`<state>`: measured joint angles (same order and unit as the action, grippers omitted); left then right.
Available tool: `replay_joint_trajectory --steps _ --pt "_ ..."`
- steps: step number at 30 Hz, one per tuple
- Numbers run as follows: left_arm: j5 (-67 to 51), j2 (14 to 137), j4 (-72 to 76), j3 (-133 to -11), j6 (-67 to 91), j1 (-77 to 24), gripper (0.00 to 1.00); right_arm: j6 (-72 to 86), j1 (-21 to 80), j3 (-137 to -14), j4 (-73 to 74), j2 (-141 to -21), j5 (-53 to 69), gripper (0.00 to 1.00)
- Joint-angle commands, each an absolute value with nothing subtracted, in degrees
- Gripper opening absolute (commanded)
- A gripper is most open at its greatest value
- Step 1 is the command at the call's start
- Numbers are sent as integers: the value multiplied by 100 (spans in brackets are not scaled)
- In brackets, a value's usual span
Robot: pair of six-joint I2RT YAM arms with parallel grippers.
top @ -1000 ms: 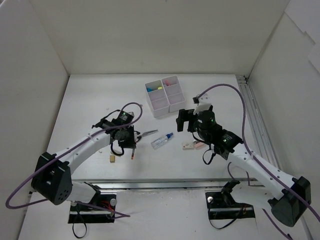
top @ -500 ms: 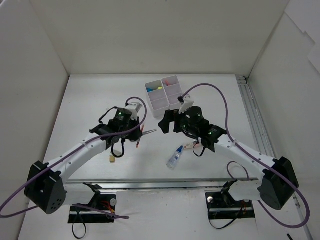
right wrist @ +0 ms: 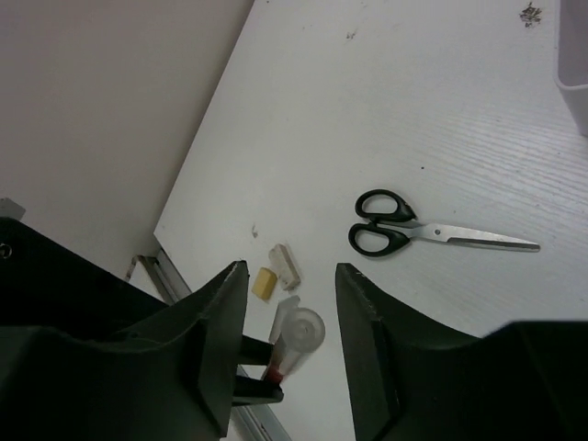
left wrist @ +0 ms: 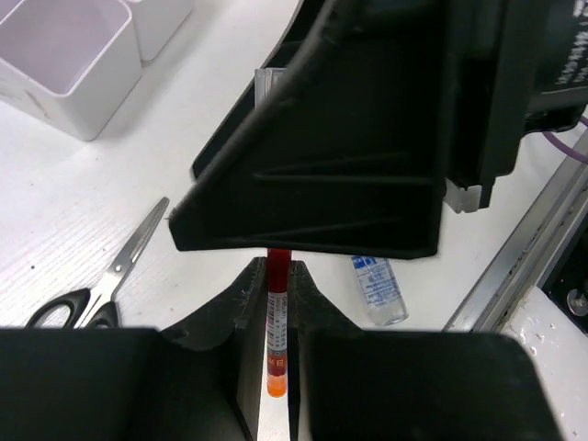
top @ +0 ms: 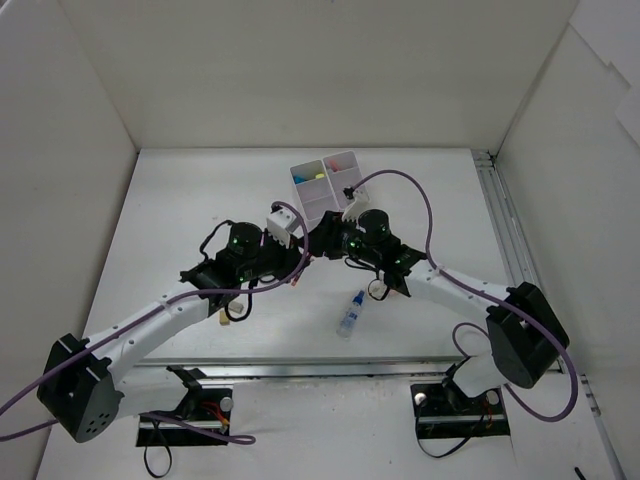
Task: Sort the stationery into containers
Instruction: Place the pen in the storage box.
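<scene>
Firmly, the red pen [left wrist: 278,322] is clamped in the left gripper [left wrist: 276,277], pointing to twelve o'clock; the right gripper [right wrist: 288,276] is spread astride its tip, untouching.

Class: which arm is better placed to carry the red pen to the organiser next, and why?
Probably right: its open hand straddles the red pen held by the left hand, and sits nearer the organiser.

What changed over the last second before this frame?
Both arms swung inward and met at mid-table: the left gripper, shut on the red pen, carried it rightward; the right gripper came left and now straddles the pen's free end, fingers open. The bottle shifted nearer the front edge, to the right. The organiser stayed put.
</scene>
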<state>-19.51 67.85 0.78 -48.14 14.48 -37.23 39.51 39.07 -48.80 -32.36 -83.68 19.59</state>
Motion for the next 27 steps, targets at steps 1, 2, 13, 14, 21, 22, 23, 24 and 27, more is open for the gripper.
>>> replay_joint_trajectory --steps 1,2,13,14,21,22,23,24,27 --pt "-2048 6609 695 -4966 1222 -3840 0 4263 3946 -4887 -4061 -8271 1846 36" --pt "-1961 6609 625 -4975 1230 -3841 0 4245 3938 -4895 -4069 -8244 1750 30" --pt "-661 6460 -191 -5291 1757 -3736 100 2929 3305 -6025 -3771 -8331 749 1" --pt "-511 6399 -359 -5395 1801 -3683 100 2527 3183 -6255 -3588 -8558 425 1" --pt "-132 6003 -1388 -5230 2443 -2875 100 819 2716 -8286 -3393 -10158 -729 2" --pt "-184 5951 -1406 -5134 2487 -2787 100 669 2690 -8758 -3393 -10395 -729 3" --pt "-289 5863 -1380 -4968 2496 -2630 99 485 2611 -9015 -3393 -10867 -808 3" --pt "-325 5845 -1328 -4879 2505 -2558 100 431 2558 -9279 -3393 -11098 -843 3" --pt "-518 5836 -1204 -4720 2514 -2347 100 238 2435 -10132 -3410 -11855 -817 3"
